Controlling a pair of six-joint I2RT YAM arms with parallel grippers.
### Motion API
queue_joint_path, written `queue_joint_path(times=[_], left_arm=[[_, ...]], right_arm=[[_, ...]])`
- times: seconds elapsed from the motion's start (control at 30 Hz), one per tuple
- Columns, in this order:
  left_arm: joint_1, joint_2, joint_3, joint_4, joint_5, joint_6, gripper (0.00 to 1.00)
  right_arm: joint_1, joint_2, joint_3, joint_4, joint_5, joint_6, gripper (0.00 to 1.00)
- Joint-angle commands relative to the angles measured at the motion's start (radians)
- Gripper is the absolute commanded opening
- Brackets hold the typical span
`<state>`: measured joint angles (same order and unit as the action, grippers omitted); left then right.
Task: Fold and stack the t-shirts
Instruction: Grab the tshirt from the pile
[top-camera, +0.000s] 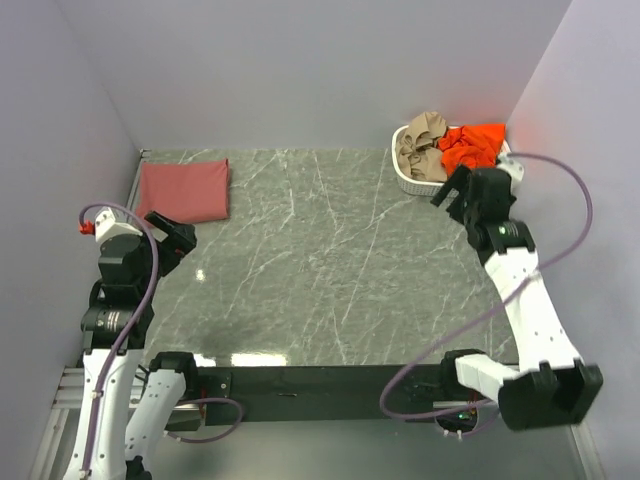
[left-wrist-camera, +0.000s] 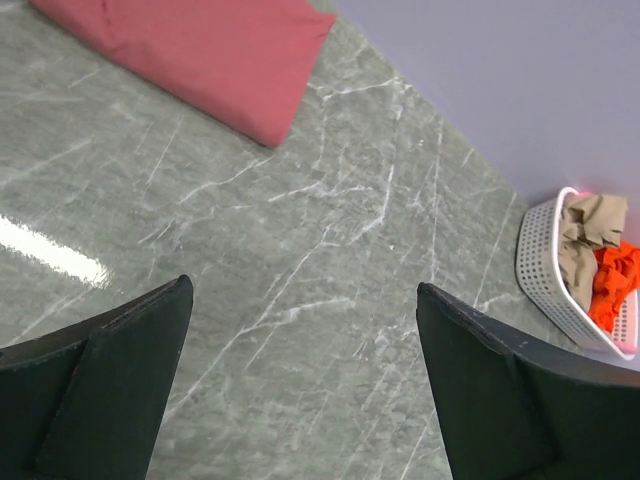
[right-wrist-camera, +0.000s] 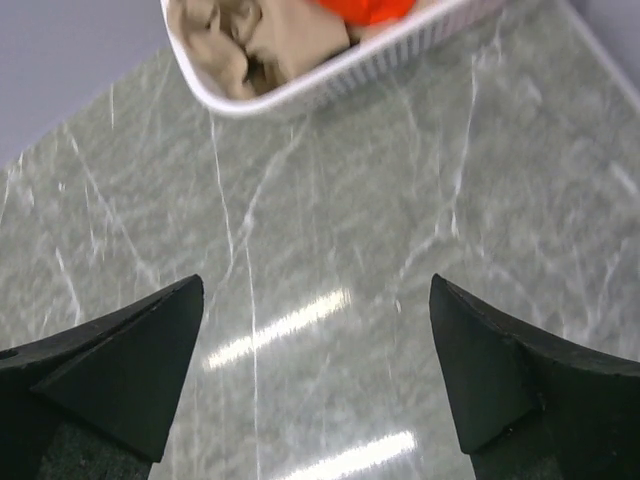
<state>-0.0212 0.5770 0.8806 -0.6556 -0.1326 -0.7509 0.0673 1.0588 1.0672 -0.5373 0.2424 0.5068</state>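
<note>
Grey marble worktop, lilac walls: an orange-red t-shirt lies in the white basket beside tan cloth, a folded brick-red t-shirt well left of the basket. Left fingers and right fingers gape wide, holding nothing.

From my seat the desk reads as grey-green marbled stone or a laminate made to look like it; I cannot tell which. It is polished smooth and glossy enough to throw back streaks of lamp light. The brick-red t-shirt at far left is soft matt cloth, as are the orange-red t-shirt and the crumpled tan garment beside it. Their basket at far right is white slotted plastic with a slight sheen. My left pincer and right pincer look like matt black plastic, faintly grainy.
</note>
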Motion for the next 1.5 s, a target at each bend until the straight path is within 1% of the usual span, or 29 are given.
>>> queue_joint_path(times=[0.0, 0.03, 0.07, 0.1, 0.13, 0.17, 0.2, 0.3, 0.33, 0.37, 0.4, 0.43, 0.47, 0.6, 0.63, 0.7, 0.77, 0.9, 0.93, 1.1, 1.17, 1.27, 1.3, 1.37, 1.4, 1.47], left_arm=[[0.003, 0.052, 0.003, 0.028, -0.038, -0.062, 0.99], [0.003, 0.063, 0.000, 0.042, -0.026, -0.064, 0.99], [0.003, 0.081, -0.005, 0.062, -0.010, -0.074, 0.99], [0.003, 0.087, -0.014, 0.083, 0.020, -0.085, 0.99], [0.003, 0.095, -0.034, 0.134, 0.036, -0.088, 0.99], [0.003, 0.107, -0.038, 0.149, 0.042, -0.093, 0.99], [0.003, 0.116, -0.042, 0.157, 0.034, -0.100, 0.99], [0.003, 0.144, -0.035, 0.162, 0.013, -0.108, 0.99], [0.003, 0.149, -0.034, 0.166, 0.011, -0.108, 0.99], [0.003, 0.153, -0.035, 0.169, 0.011, -0.108, 0.99], [0.001, 0.155, -0.038, 0.172, 0.013, -0.110, 0.99], [0.003, 0.156, -0.046, 0.177, 0.013, -0.111, 0.99], [0.003, 0.155, -0.051, 0.185, 0.014, -0.111, 0.99], [0.003, 0.155, -0.049, 0.166, 0.005, -0.108, 0.99], [0.003, 0.155, -0.045, 0.163, -0.001, -0.110, 0.99], [0.003, 0.149, -0.048, 0.163, -0.002, -0.111, 0.99], [0.003, 0.144, -0.051, 0.169, 0.005, -0.110, 1.00], [0.001, 0.141, -0.046, 0.157, -0.007, -0.110, 0.99], [0.003, 0.142, -0.046, 0.154, -0.009, -0.110, 0.99], [0.003, 0.149, -0.043, 0.152, -0.012, -0.107, 0.99], [0.003, 0.152, -0.040, 0.146, -0.013, -0.104, 0.99], [0.003, 0.152, -0.026, 0.133, -0.024, -0.105, 0.99], [0.003, 0.152, -0.029, 0.134, -0.024, -0.105, 0.99], [0.003, 0.147, -0.032, 0.137, -0.019, -0.103, 0.99], [0.003, 0.147, -0.029, 0.133, -0.021, -0.103, 0.99], [0.003, 0.146, -0.026, 0.128, -0.024, -0.103, 0.99]], right_arm=[[-0.018, 0.151, 0.167, 0.067, 0.086, -0.074, 1.00], [-0.021, 0.196, 0.245, 0.065, 0.075, -0.086, 1.00], [-0.026, 0.284, 0.279, 0.072, 0.066, -0.099, 1.00], [-0.032, 0.332, 0.313, 0.077, 0.075, -0.105, 1.00], [-0.041, 0.383, 0.406, 0.030, 0.084, -0.097, 1.00], [-0.046, 0.483, 0.456, 0.007, 0.080, -0.112, 0.98], [-0.046, 0.531, 0.543, -0.022, 0.089, -0.122, 0.97], [-0.063, 0.694, 0.644, -0.018, 0.127, -0.155, 0.96], [-0.067, 0.766, 0.710, -0.016, 0.118, -0.162, 0.95], [-0.107, 0.803, 0.741, -0.015, 0.109, -0.162, 0.95], [-0.116, 0.837, 0.798, -0.010, 0.074, -0.166, 0.95], [-0.124, 0.869, 0.825, -0.004, 0.058, -0.174, 0.91], [-0.136, 0.930, 0.853, 0.000, 0.055, -0.174, 0.91], [-0.149, 1.073, 1.014, 0.026, 0.032, -0.206, 0.87], [-0.149, 1.127, 1.048, 0.020, 0.009, -0.214, 0.86], [-0.150, 1.178, 1.127, 0.008, 0.002, -0.212, 0.84], [-0.150, 1.233, 1.155, 0.022, -0.020, -0.208, 0.84], [-0.153, 1.285, 1.176, 0.083, -0.034, -0.191, 0.76], [-0.156, 1.293, 1.176, 0.091, -0.028, -0.179, 0.69], [-0.161, 1.293, 1.157, 0.128, -0.029, -0.157, 0.55], [-0.164, 1.294, 1.154, 0.129, -0.023, -0.151, 0.52], [-0.169, 1.299, 1.156, 0.129, -0.026, -0.151, 0.37], [-0.167, 1.299, 1.157, 0.128, -0.028, -0.148, 0.23], [-0.170, 1.291, 1.153, 0.129, -0.034, -0.148, 0.14], [-0.173, 1.291, 1.151, 0.129, -0.038, -0.148, 0.13], [-0.176, 1.290, 1.154, 0.126, -0.054, -0.155, 0.15]])
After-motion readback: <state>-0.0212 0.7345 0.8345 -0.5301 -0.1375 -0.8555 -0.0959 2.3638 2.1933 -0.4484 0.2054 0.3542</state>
